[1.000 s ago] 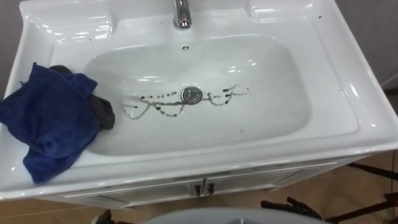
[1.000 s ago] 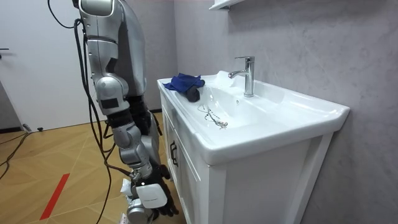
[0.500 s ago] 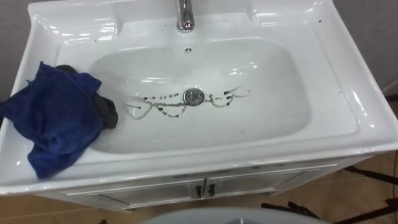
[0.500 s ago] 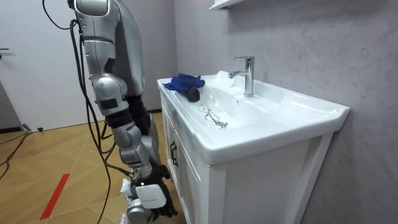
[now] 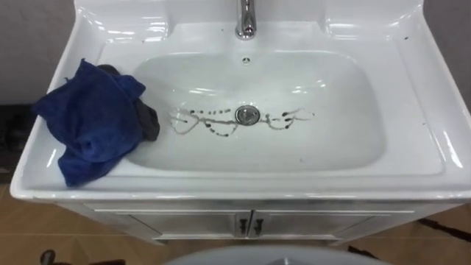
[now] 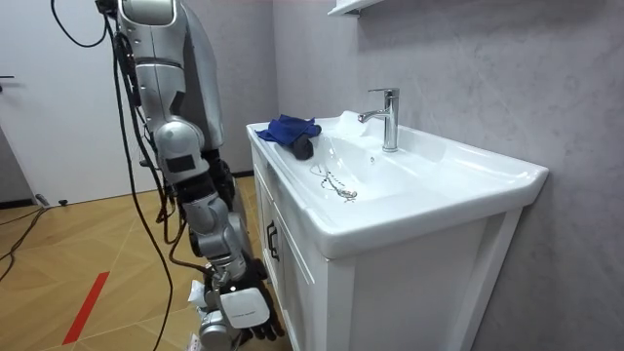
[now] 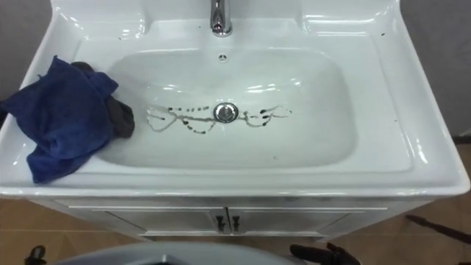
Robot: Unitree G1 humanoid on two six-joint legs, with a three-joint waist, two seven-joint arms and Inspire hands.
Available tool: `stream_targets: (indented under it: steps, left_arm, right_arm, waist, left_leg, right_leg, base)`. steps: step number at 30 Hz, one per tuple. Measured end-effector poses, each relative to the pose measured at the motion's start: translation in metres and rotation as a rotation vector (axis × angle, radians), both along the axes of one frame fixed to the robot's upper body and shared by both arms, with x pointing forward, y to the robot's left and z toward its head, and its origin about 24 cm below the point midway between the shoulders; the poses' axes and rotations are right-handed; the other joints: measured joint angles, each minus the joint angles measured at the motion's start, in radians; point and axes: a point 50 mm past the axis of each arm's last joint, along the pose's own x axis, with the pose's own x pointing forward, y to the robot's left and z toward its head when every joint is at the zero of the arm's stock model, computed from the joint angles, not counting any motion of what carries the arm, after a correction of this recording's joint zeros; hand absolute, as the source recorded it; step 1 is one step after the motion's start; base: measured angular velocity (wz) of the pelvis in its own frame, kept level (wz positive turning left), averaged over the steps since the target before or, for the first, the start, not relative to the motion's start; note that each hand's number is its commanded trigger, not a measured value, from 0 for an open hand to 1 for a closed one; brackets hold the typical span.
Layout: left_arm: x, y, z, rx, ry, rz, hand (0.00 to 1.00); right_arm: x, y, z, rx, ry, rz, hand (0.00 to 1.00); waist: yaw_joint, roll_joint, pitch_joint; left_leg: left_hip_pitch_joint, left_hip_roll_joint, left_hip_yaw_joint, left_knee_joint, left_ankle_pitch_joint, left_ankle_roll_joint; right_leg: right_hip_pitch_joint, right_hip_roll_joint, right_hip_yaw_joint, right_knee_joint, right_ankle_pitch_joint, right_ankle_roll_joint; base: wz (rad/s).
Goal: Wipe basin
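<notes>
In the left eye view the wiping has not begun, as I judge it: a string of dark marks (image 5: 208,129) runs across the floor of the basin (image 5: 338,147), left and right of the drain (image 5: 247,113), all of it unwiped. The blue cloth (image 5: 92,121) lies bunched on the rim at the frame's left, its edge hanging into the bowl over a dark lump (image 5: 149,122) I cannot identify. The tap (image 5: 245,18) stands at top centre, clear of the marks. In the room view I stand at the cabinet (image 6: 292,255), my right hand (image 6: 242,310) hanging low beside it, well apart from the cloth; open or closed, I cannot tell. In the right eye view small dark specks (image 7: 383,32) dot the rim at upper right — also left to do. Nothing blocks the marks; fetching the cloth comes first.
</notes>
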Motion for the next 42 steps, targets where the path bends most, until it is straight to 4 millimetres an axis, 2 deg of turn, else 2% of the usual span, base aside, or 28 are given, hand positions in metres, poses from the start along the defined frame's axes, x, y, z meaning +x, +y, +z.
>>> stream_targets:
  steps: [1, 7, 9, 14, 16, 20, 21, 23, 26, 29, 32, 34, 42]
  left_arm:
    - [0.001, 0.003, 0.003, 0.043, -0.011, 0.016, 0.00]
    - [0.011, 0.018, 0.023, 0.234, -0.104, 0.072, 0.00]
    - [0.017, 0.026, 0.033, 0.306, -0.160, 0.096, 0.00]
    - [0.035, 0.044, 0.060, 0.457, -0.279, 0.110, 0.00]
    - [0.052, 0.057, 0.084, 0.556, -0.392, 0.076, 0.00]
    - [0.072, 0.074, 0.126, 0.745, -0.519, 0.012, 0.00]
    - [0.074, 0.075, 0.132, 0.772, -0.539, 0.004, 0.00]
    - [0.083, 0.079, 0.159, 0.895, -0.603, -0.045, 0.00]
    - [0.092, 0.078, 0.189, 1.035, -0.682, -0.096, 0.00]
    - [0.103, 0.073, 0.212, 1.120, -0.766, -0.154, 0.00]
    - [0.109, 0.071, 0.229, 1.185, -0.821, -0.189, 0.00]
    - [0.112, 0.066, 0.243, 1.243, -0.873, -0.213, 0.00]
    - [0.126, 0.048, 0.264, 1.286, -0.961, -0.337, 0.00]
  right_arm:
    - [0.000, 0.000, 0.000, 0.000, -0.001, 0.002, 0.00]
    - [-0.007, -0.010, 0.002, -0.029, 0.021, 0.052, 0.00]
    - [-0.007, -0.013, 0.003, -0.045, 0.033, 0.091, 0.00]
    - [-0.009, -0.017, 0.005, -0.074, 0.049, 0.145, 0.00]
    - [-0.013, -0.019, 0.005, -0.089, 0.064, 0.139, 0.00]
    - [-0.014, -0.025, 0.007, -0.107, 0.070, 0.168, 0.00]
    - [-0.013, -0.026, 0.007, -0.110, 0.071, 0.176, 0.00]
    - [-0.015, -0.027, 0.007, -0.115, 0.083, 0.194, 0.00]
    - [-0.019, -0.029, 0.008, -0.123, 0.085, 0.191, 0.00]
    - [-0.019, -0.034, 0.009, -0.140, 0.099, 0.231, 0.00]
    - [-0.019, -0.035, 0.010, -0.144, 0.098, 0.243, 0.00]
    - [-0.018, -0.036, 0.010, -0.149, 0.094, 0.271, 0.00]
    - [-0.024, -0.034, 0.010, -0.112, 0.101, 0.282, 0.00]
  waist:
    - [0.000, -0.002, -0.0038]
    - [0.033, -0.003, -0.0112]
    - [0.047, -0.005, -0.0119]
    - [0.055, -0.003, -0.0116]
    - [0.075, 0.003, -0.0112]
    - [0.081, 0.025, -0.0105]
    - [0.080, 0.027, -0.0106]
    - [0.078, 0.033, -0.0097]
    - [0.075, 0.043, -0.0093]
    - [0.070, 0.057, -0.0032]
    - [0.063, 0.062, -0.0014]
    - [0.048, 0.060, 0.0028]
    - [0.018, 0.057, 0.0037]
  left_leg:
    - [0.000, -0.001, -0.001, -0.001, 0.000, 0.000]
    - [0.002, -0.002, -0.003, 0.000, 0.000, 0.000]
    - [0.002, -0.002, -0.005, 0.000, 0.000, 0.000]
    - [-0.001, -0.002, -0.028, 0.000, 0.000, 0.000]
    - [-0.001, -0.001, -0.029, 0.000, 0.000, 0.000]
    - [-0.008, -0.003, -0.029, 0.000, -0.001, 0.001]
    - [-0.009, -0.004, -0.029, 0.001, -0.001, 0.001]
    - [-0.010, -0.005, -0.029, 0.003, -0.001, 0.001]
    - [-0.006, -0.004, -0.029, 0.003, -0.001, 0.001]
    - [-0.006, -0.004, -0.033, 0.003, -0.001, 0.002]
    - [-0.009, -0.006, -0.033, 0.003, -0.001, 0.002]
    - [-0.010, -0.004, -0.033, 0.002, -0.001, 0.002]
    - [-0.004, -0.002, -0.023, 0.002, -0.001, 0.002]
  right_leg:
    - [0.002, 0.000, -0.003, -0.005, 0.000, 0.000]
    - [-0.001, 0.001, -0.004, -0.005, 0.000, 0.000]
    - [-0.001, 0.002, -0.004, -0.006, 0.000, 0.000]
    - [0.001, 0.000, -0.015, -0.004, 0.000, 0.000]
    - [0.001, 0.001, -0.014, -0.003, 0.000, 0.000]
    - [-0.007, 0.000, -0.014, 0.006, 0.000, 0.000]
    - [-0.010, 0.000, -0.014, 0.009, 0.000, 0.000]
    - [-0.013, 0.000, -0.015, 0.007, 0.000, 0.000]
    - [-0.011, 0.001, -0.011, 0.008, 0.000, 0.000]
    - [-0.010, -0.001, -0.012, 0.009, 0.000, 0.000]
    - [-0.013, 0.001, -0.012, 0.008, 0.000, 0.000]
    - [-0.014, 0.002, -0.012, 0.007, 0.000, 0.000]
    - [-0.014, 0.002, 0.011, 0.006, 0.000, 0.000]
  base:
    - [0.04]
    - [0.00]
    - [0.03]
    - [0.07]
    - [0.00]
    - [0.00]
    - [0.00]
    - [0.00]
    - [0.00]
    - [0.00]
    - [0.00]
    - [0.00]
    - [-0.05]
